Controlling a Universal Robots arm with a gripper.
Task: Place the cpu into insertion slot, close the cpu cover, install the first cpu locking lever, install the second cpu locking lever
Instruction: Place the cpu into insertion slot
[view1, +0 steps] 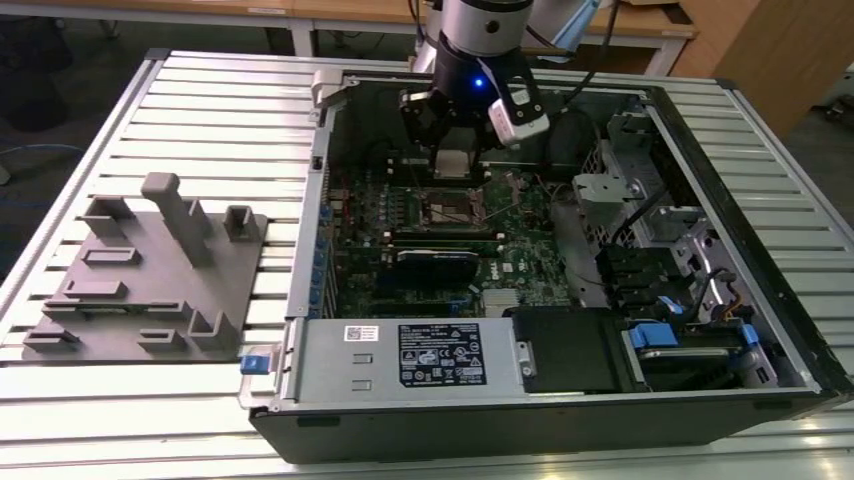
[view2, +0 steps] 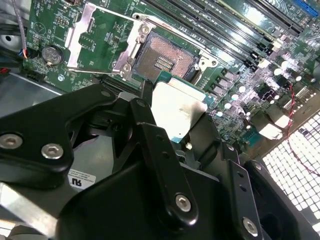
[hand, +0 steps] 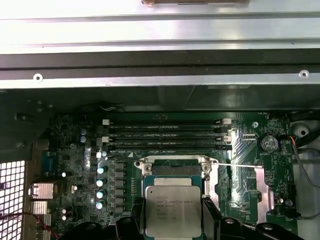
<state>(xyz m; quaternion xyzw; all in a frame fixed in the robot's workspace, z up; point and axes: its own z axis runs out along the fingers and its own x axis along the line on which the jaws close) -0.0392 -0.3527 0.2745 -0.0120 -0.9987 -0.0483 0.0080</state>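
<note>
The chip (hand: 173, 210) is pinched flat in the gripper (view2: 175, 117). In the exterior view the socket (view1: 454, 208) sits at 6 o'clock from the chip, close by, and the chip is not in it yet. The cover (view2: 92, 37) lies flipped open beside the socket. If the chip goes down tilted or off to one side, it could hurt the socket.

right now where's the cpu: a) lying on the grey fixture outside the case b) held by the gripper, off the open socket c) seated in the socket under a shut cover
B: the cpu is clamped in the gripper, while the insertion slot lies bare beside it, with the cpu cover flipped open.
</note>
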